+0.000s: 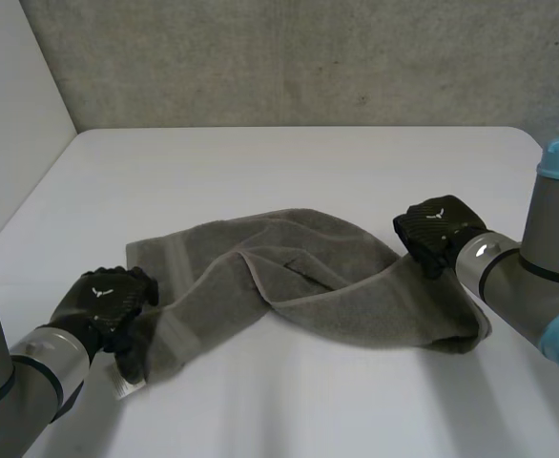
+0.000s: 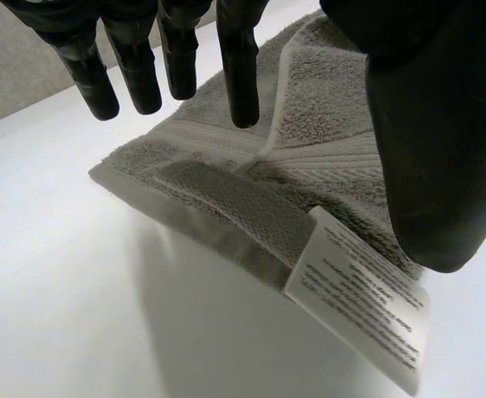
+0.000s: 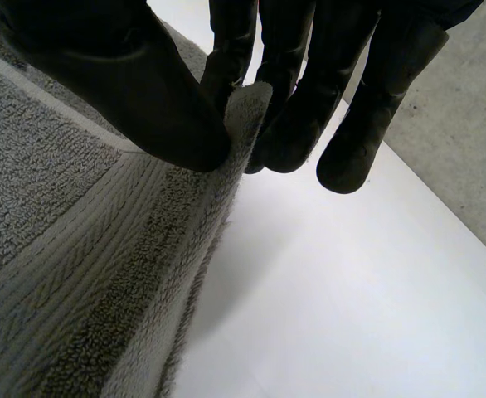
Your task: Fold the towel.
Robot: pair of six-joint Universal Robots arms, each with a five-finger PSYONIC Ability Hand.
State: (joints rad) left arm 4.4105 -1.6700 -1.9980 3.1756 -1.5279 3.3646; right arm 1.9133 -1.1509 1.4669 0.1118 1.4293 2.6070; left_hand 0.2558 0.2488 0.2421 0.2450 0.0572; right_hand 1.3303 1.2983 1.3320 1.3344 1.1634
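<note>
Right hand: thumb and fingers are closed on the towel, pinching a raised bit of hem at its right end. Left hand: fingers straight and spread, thumb apart, hovering at the near-left corner by the care label. No pinch visible there. The towel lies twisted and half-doubled across the middle of the table, with one flap turned over itself.

Risks:
- The right pinch looks thin, just the hem tip between thumb and fingers, so a pull could slip it out.
- With only one end gripped, a lift would likely drag the towel and tighten the twist instead of making a clean fold.
- The left hand could catch the label instead of the cloth.

Views: the head view gives the overall twist and where each hand sits on the towel. The wrist views give the hem pinch and the finger spread, which the head view hides behind the backs of the hands.
</note>
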